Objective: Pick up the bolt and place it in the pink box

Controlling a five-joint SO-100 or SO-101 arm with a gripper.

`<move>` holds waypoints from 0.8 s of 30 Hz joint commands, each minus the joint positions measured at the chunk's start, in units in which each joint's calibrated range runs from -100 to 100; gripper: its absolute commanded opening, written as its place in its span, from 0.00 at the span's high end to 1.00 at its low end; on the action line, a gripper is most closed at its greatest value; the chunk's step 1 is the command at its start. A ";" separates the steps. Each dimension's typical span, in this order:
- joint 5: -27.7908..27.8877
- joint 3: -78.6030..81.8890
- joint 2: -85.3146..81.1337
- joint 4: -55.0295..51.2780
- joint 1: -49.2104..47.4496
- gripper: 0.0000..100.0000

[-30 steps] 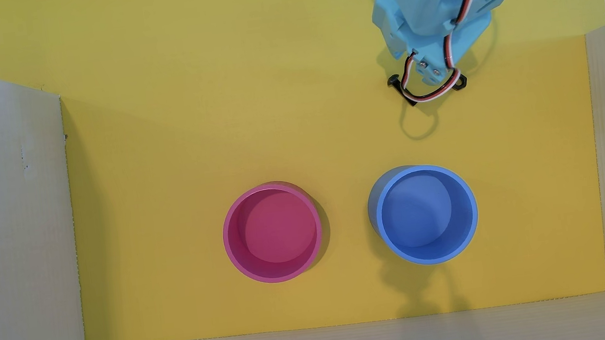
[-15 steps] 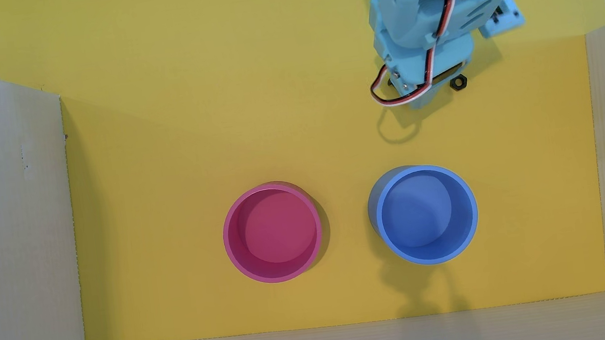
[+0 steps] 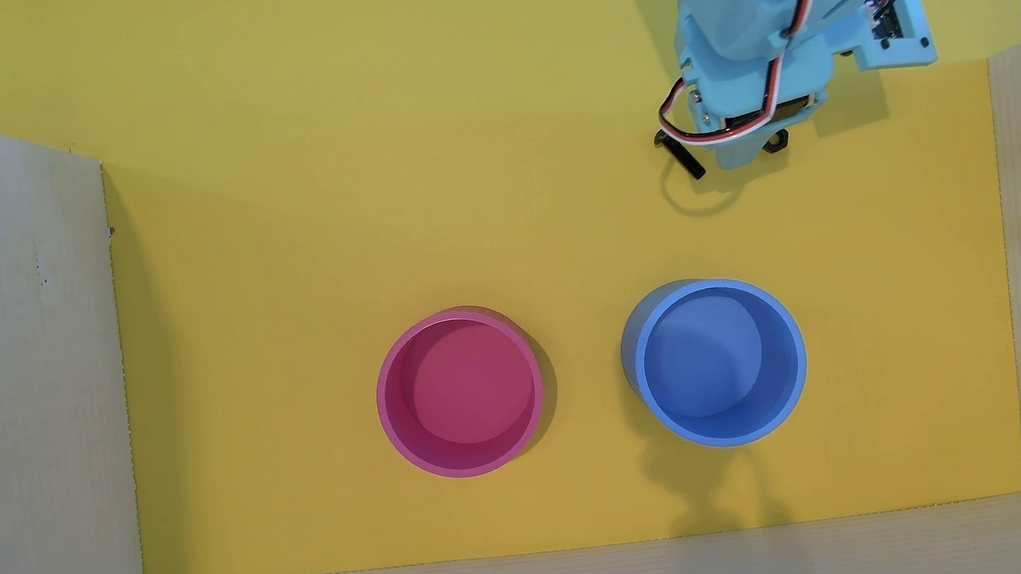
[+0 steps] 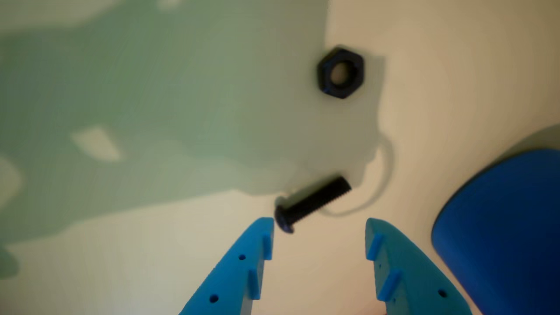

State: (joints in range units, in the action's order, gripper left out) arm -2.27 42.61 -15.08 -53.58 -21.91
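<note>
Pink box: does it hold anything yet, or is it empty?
Empty: the overhead view shows the pink box with a bare floor. The bolt lies on the yellow surface.

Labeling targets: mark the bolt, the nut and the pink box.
bolt (image 4: pixel 316 201): wrist view, middle of the threaded shank.
nut (image 4: pixel 326 72): wrist view, left side of the hex ring.
pink box (image 3: pixel 392 431): overhead view, left part of the rim.
</note>
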 commanded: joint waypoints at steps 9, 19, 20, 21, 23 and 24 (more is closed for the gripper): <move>-2.13 1.21 5.91 7.89 -0.09 0.85; -2.55 0.13 6.75 8.23 -0.09 0.85; -2.55 0.13 6.75 8.23 -0.09 0.85; -2.60 0.22 6.75 8.32 -0.09 0.85; -2.60 0.40 6.75 8.32 -0.09 0.85; -2.60 0.40 6.67 8.32 -0.09 0.85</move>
State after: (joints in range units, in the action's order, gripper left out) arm -4.47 44.77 -8.14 -45.78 -21.91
